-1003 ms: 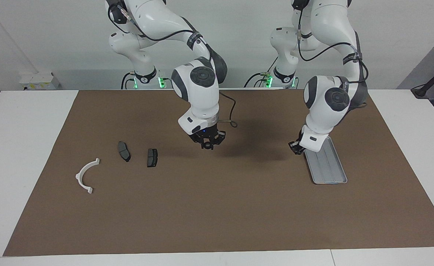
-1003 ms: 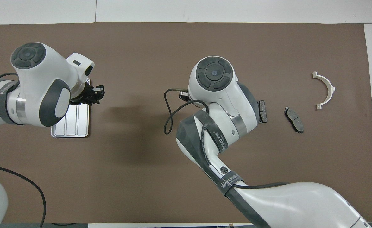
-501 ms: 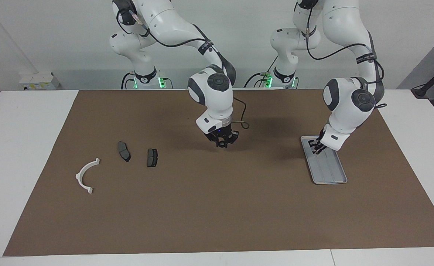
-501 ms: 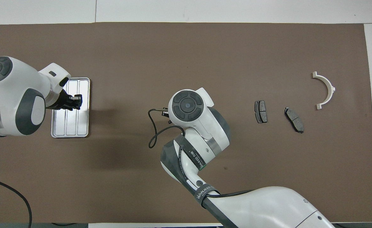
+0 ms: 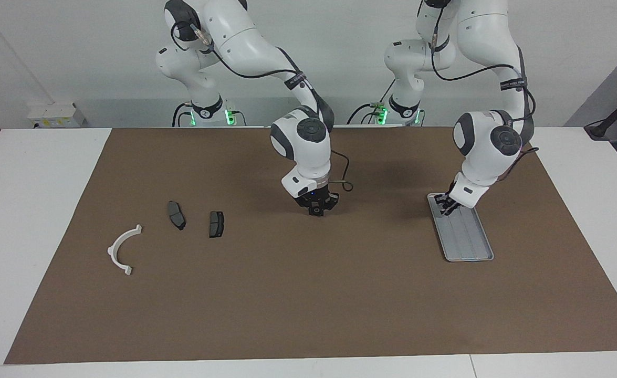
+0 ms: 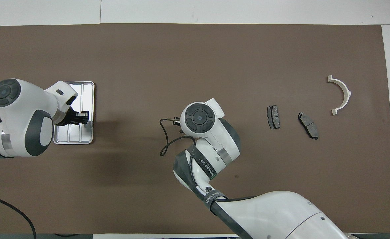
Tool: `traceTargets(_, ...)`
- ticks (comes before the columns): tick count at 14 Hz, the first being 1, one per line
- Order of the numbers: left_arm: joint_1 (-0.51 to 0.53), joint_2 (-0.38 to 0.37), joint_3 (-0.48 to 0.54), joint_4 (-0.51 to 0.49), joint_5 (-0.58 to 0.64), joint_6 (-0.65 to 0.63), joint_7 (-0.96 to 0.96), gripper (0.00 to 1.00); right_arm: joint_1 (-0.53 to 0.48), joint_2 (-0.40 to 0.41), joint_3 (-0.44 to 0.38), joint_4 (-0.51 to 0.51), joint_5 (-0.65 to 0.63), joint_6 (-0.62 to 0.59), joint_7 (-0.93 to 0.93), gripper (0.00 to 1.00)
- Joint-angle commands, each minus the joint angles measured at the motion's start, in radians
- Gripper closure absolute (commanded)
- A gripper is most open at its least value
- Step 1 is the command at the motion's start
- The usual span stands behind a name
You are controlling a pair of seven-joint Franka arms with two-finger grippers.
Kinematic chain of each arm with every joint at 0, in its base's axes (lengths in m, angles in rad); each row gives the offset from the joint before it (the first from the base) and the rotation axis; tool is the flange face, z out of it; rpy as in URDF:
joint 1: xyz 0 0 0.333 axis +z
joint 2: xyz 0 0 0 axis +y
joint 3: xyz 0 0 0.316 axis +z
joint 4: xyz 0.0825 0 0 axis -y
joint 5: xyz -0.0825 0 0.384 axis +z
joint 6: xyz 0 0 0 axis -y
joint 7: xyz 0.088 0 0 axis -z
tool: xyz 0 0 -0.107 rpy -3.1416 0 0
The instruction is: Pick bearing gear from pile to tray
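Since the earlier frames the left pincer [image 5: 446, 206] has come down over the metal tray [image 5: 468, 244] — shut, its load indiscernible. The right pincer [image 5: 316, 207] has shifted mid-counter, grip unclear. Tray contents — none discernible.

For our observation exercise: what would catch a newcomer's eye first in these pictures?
Two white arms lean over a brown mat. The left claw hangs shut over the end of the silver tray nearer the robots; the right claw hovers low over bare mat mid-table. Toward the right arm's end lie a white curved bracket and two dark plates.
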Motion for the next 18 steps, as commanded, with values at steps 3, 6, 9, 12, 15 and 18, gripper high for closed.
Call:
traceTargets(3, 0.01, -0.044, -0.008, -0.087, 0.01, 0.057, 0.012, 1.0, -0.024, -0.013, 0.007, -0.025, 0.01, 0.012, -0.023, 0.0)
traceTargets(6, 0.01, -0.044, -0.008, -0.095, 0.01, 0.058, 0.015, 0.97, -0.088, -0.032, -0.001, 0.073, -0.009, -0.128, -0.044, 0.0)
traceTargets(9, 0.01, -0.041, -0.006, -0.091, 0.01, 0.055, 0.017, 0.02, -0.221, -0.091, -0.005, 0.134, -0.01, -0.241, -0.264, 0.0)
traceTargets(12, -0.005, -0.022, -0.009, -0.005, 0.009, 0.015, -0.003, 0.0, -0.338, -0.132, -0.007, 0.173, -0.013, -0.29, -0.488, 0.0)
traceTargets(15, -0.084, -0.009, -0.009, 0.09, 0.004, -0.038, -0.139, 0.0, -0.444, -0.204, -0.007, 0.176, -0.055, -0.353, -0.691, 0.0)
traceTargets(18, -0.205, 0.002, -0.009, 0.136, 0.004, -0.045, -0.358, 0.0, -0.533, -0.287, -0.007, 0.205, -0.058, -0.472, -0.863, 0.0)
